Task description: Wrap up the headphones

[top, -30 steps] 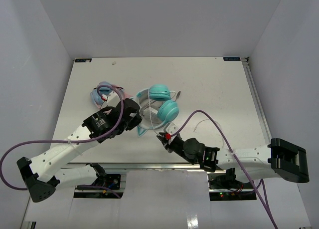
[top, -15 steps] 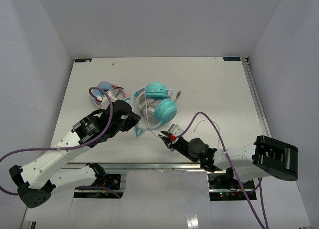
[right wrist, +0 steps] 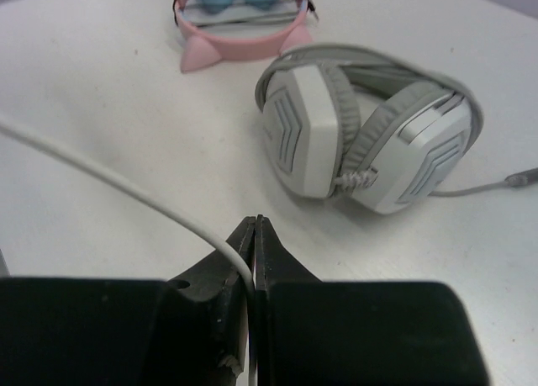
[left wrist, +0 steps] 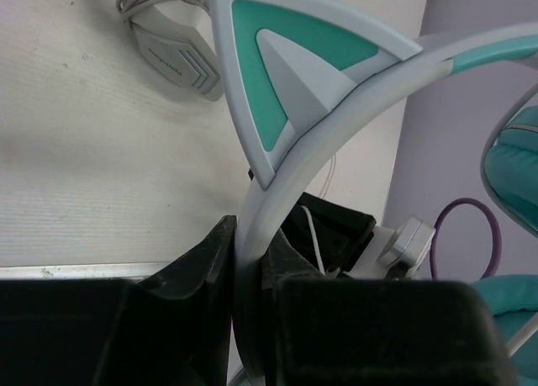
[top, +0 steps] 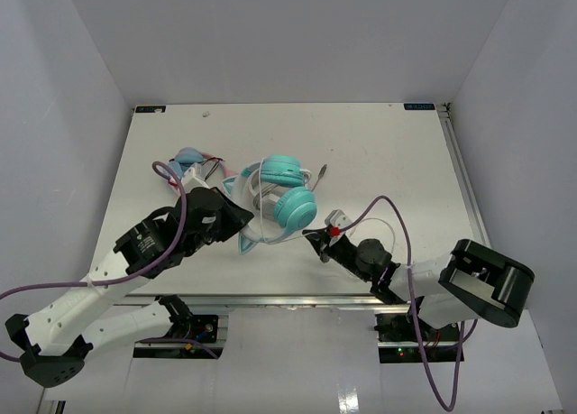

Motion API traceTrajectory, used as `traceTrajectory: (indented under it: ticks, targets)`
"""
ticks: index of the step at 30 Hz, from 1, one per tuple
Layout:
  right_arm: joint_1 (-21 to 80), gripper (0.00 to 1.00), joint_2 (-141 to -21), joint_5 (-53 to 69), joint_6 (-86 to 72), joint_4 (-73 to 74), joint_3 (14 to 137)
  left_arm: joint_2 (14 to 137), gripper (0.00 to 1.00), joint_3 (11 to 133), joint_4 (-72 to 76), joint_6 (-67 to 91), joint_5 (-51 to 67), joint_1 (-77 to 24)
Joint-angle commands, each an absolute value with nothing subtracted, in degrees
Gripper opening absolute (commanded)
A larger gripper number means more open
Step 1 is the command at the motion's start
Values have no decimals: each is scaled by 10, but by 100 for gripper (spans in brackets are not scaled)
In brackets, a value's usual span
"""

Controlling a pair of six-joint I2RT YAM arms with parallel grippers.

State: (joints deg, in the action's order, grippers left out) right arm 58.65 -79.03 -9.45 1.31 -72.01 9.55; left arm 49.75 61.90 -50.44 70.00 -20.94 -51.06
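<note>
Right pincer point(right wrist: 255, 235) of mine is clamped on the thin white cable point(right wrist: 109, 180). My left pincer point(left wrist: 250, 243) grips the headband point(left wrist: 290, 184), holding the headphones point(top: 287, 190) near the middle of the table point(top: 388, 143), just beyond and left of the right one. The cable runs leftward to them, so winding looks like my right arm's job.

Grey-white headphones point(right wrist: 361, 142): I see them lying folded on the tabletop point(right wrist: 101, 108), ear cups side by side, pads facing each other.
Grey cable point(right wrist: 483, 187): runs from that pair off to the right, ending in a plug.
Pink-and-blue headphones point(right wrist: 239, 20): farther back, apart from the grey pair; pink headband with two ear points.
Tabletop: white, matte, lightly scuffed.
</note>
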Motion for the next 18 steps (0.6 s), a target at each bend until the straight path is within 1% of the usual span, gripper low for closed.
traceTrajectory:
  ticks: [1,6,11,15,18]
  targets:
    - [558,8,-715,-78,-18,-745,93,443,0,617,-392,586,-171,-508]
    - [554,8,-645,-87,-16,-692,83,441,0,639,-445,587,-252,-508]
    - [553,8,-578,-80,-21,-658,62,448,0,652,-462,603,-307,-507]
    - [553,8,-549,-73,-23,-643,46,465,0,675,-457,620,-339,-508]
    - [554,8,-548,-53,-28,-638,44,471,0,684,-423,622,-350,-507]
